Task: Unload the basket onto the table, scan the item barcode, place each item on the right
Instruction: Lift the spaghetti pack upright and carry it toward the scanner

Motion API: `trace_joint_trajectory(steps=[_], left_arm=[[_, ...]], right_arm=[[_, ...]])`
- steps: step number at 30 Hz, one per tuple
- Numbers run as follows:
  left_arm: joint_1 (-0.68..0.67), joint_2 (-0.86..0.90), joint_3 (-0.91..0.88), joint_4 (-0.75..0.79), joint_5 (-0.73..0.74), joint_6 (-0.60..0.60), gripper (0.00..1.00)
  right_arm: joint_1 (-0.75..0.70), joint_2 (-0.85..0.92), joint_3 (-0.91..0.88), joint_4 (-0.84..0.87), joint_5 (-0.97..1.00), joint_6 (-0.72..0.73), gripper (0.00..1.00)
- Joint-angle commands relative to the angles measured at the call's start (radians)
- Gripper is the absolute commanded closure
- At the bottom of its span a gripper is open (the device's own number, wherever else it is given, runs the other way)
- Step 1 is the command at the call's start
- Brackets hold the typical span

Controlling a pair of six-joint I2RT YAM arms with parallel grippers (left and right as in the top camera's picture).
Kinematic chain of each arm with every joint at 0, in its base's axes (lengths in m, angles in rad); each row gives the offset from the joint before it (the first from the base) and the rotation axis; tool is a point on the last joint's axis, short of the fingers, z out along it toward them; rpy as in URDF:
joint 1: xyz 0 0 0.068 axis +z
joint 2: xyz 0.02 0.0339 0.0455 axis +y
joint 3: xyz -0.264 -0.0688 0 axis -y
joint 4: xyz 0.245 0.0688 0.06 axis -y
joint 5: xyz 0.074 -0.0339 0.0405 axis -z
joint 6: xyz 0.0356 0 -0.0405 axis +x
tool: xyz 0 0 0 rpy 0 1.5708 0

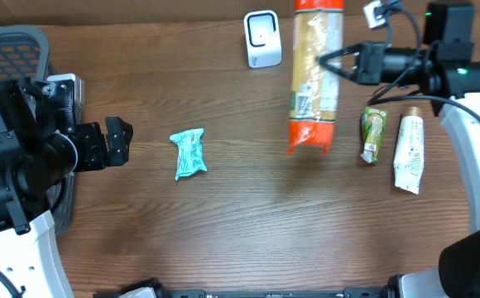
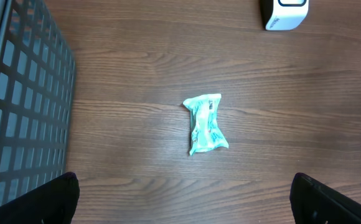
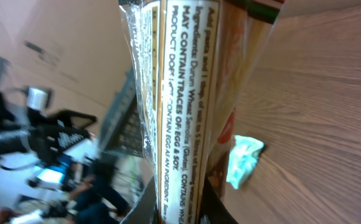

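Pasta packet held above wood-grain table (cardboard behind); scanner nearby.

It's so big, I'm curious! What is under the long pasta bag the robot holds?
Wooden table shows around the pasta bag. The patch right beneath it is covered from above, so nothing there can be seen.

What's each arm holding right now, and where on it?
Right gripper holds the pasta packet about mid-length, jaws shut on its side. Left gripper holds nothing, jaws open.
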Motion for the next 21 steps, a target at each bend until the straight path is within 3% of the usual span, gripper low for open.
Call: trace_joint_trajectory(steps=[1,21], left_arm=[[0.004,0.004,-0.004,0.001,0.012,0.019,0.00],[0.004,0.004,-0.004,0.002,0.012,0.019,0.00]], right_arm=[[-0.021,-0.040,0.037,0.024,-0.163,0.100,0.96],[-0.008,-0.046,0.037,0.057,-0.092,0.131,0.96]])
